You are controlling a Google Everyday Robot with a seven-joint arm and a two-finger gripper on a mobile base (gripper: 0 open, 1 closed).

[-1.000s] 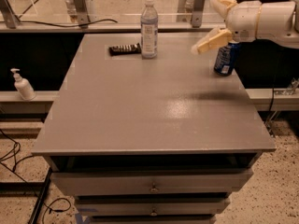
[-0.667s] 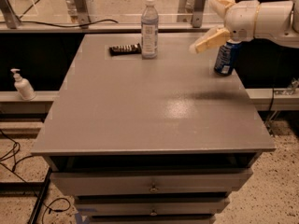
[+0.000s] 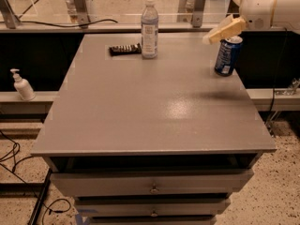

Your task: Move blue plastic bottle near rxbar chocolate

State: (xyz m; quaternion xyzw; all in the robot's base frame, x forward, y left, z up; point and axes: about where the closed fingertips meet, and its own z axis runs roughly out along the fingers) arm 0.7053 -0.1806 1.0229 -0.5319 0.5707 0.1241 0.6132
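Note:
The blue plastic bottle (image 3: pixel 149 28), clear with a white cap and a blue-and-white label, stands upright at the back of the grey table (image 3: pixel 154 107). The rxbar chocolate (image 3: pixel 124 49), a flat dark wrapper, lies just left of the bottle's base, close to it. My gripper (image 3: pixel 219 14) hangs in the air at the upper right, above the table's back right corner and well to the right of the bottle. Its cream fingers (image 3: pixel 224 31) are spread open and hold nothing.
A dark blue soda can (image 3: pixel 228 55) stands at the table's right edge, just below my gripper. A white pump dispenser (image 3: pixel 22 85) sits on a low ledge to the left. Drawers (image 3: pixel 152 187) are under the tabletop. Metal posts and a rail run behind the table.
My gripper has shifted slightly up and to the right, away from the table's middle. The bottle, the bar and the can have not moved.

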